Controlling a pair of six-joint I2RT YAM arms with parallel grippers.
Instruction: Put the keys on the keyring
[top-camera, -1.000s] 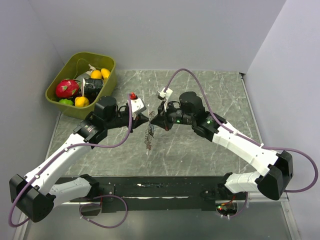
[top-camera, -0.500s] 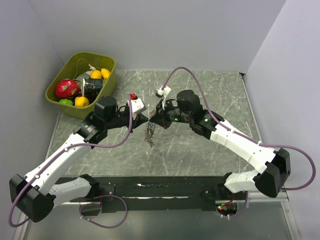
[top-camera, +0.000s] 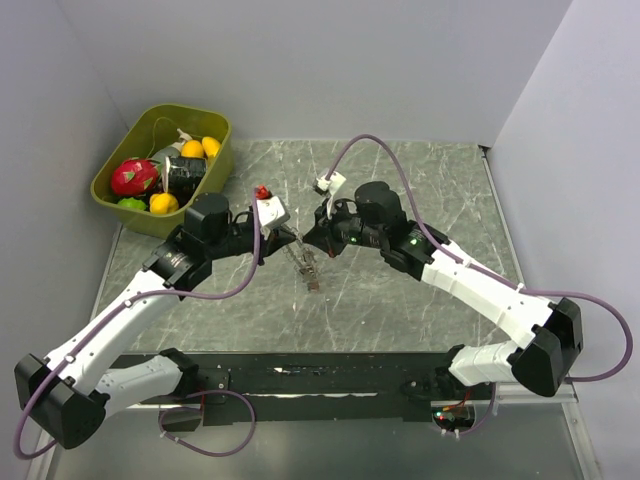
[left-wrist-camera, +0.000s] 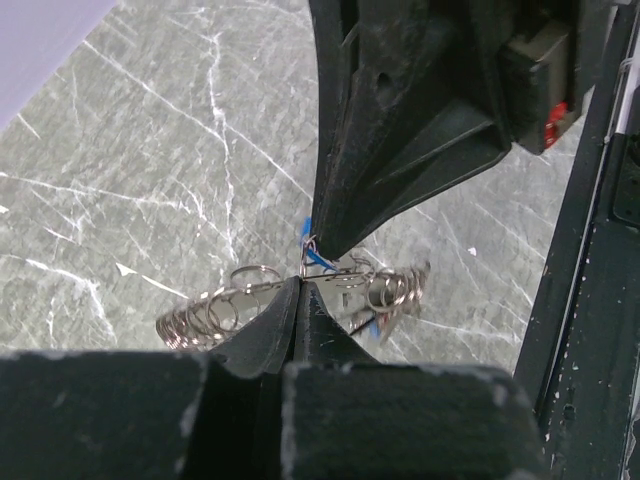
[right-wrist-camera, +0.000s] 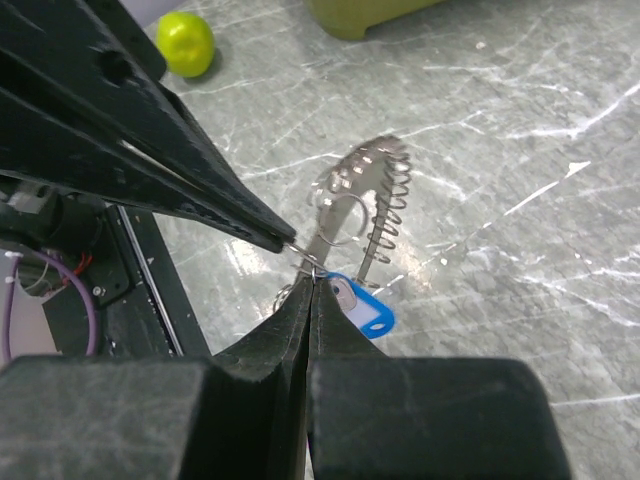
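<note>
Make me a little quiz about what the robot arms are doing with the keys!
1. True or false: the left gripper and the right gripper are both shut, with their tips meeting at the keyring.
2. What colour is the head of the key beside the right gripper's tips? A red, B blue, C yellow.
3. Fill in: the fruit sits in the green ____.
Key: 1 true; 2 B; 3 bin.
</note>
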